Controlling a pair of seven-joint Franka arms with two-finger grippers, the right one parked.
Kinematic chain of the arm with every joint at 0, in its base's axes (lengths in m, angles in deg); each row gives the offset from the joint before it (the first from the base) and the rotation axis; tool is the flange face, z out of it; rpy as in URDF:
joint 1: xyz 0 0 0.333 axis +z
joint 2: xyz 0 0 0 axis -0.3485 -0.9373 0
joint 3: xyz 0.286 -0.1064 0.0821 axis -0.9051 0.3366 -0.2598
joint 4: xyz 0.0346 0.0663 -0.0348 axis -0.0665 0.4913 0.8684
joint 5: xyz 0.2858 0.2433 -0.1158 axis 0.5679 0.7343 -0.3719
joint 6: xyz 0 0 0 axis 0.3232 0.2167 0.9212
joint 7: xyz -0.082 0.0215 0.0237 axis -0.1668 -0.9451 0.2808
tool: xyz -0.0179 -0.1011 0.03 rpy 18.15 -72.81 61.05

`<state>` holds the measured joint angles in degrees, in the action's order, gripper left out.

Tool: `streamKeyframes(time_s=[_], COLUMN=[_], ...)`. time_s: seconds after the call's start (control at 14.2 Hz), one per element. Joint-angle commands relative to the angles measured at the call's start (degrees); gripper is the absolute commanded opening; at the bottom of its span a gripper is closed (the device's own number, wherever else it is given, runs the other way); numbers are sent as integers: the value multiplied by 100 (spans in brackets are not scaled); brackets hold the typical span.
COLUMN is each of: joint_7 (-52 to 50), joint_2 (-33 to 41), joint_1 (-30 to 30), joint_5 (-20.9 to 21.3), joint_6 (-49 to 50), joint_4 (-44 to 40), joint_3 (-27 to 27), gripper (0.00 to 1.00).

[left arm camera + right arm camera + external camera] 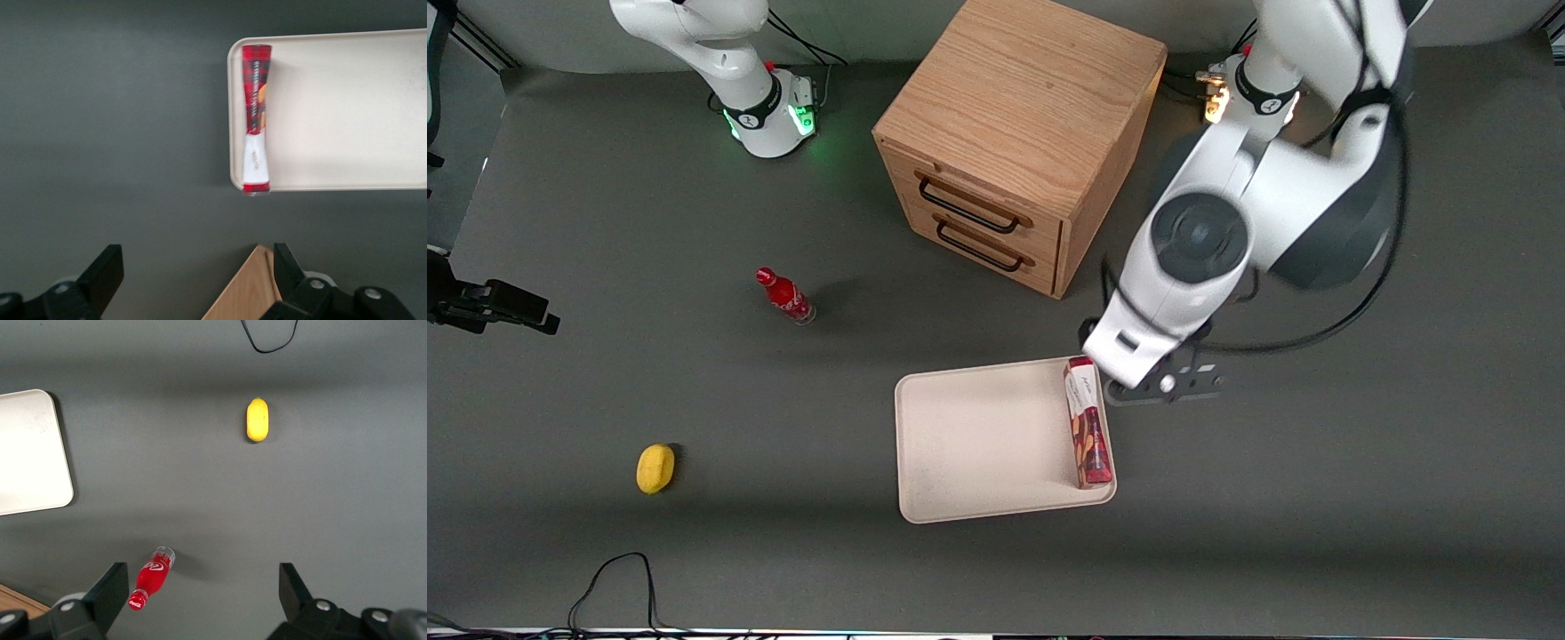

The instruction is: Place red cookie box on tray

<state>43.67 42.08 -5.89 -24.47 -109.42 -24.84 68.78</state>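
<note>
Box looks placed already, so the step in hand, I judge, is the retreat: lift the arm straight up and away w/o brushing the carton, since it sits tight against the rim and one nudge could tip it over the edge.

Near to far on the surface: a yellow lemon-like item (pixel 655 468) lies nearest the front camera, toward the parked arm's end. Next the tray (pixel 978 444), about mid-surface. The red cookie box (pixel 1088 422) lies flat in it, lengthwise along the short edge on the working arm's side, touching or just beside that rim; white-label end points away from the front camera, reaching the tray's corner there, maybe slightly onto the rim, can't tell for sure. Rest of tray bare.

Pincer (pixel 199 277): fingers spread wide, holding nothing, touching nothing; it hovers above the surface just off the box's label end, apart from box and tray.

Farther: small red bottle (pixel 785 296), then wooden drawer cabinet (pixel 1018 142).
</note>
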Motion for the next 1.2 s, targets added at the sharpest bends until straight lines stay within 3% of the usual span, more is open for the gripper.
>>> streamKeyframes(time_s=[0.0, 0.28, 0.56, 0.92, 1.13], joint_7=[153, 1268, 2119, 2921, 2922], joint_2=[795, 2167, 2924, 3128, 3040], joint_1=[316, 1255, 1932, 2680, 2673], joint_5=[67, 6, -21, -21, -38], joint_6=[87, -701, -1362, -1363, -1346], joint_4=[903, 2976, 4270, 4334, 3967], joint_3=[-14, -14, -41, -41, -189], gripper=[100, 100, 100, 100, 100])
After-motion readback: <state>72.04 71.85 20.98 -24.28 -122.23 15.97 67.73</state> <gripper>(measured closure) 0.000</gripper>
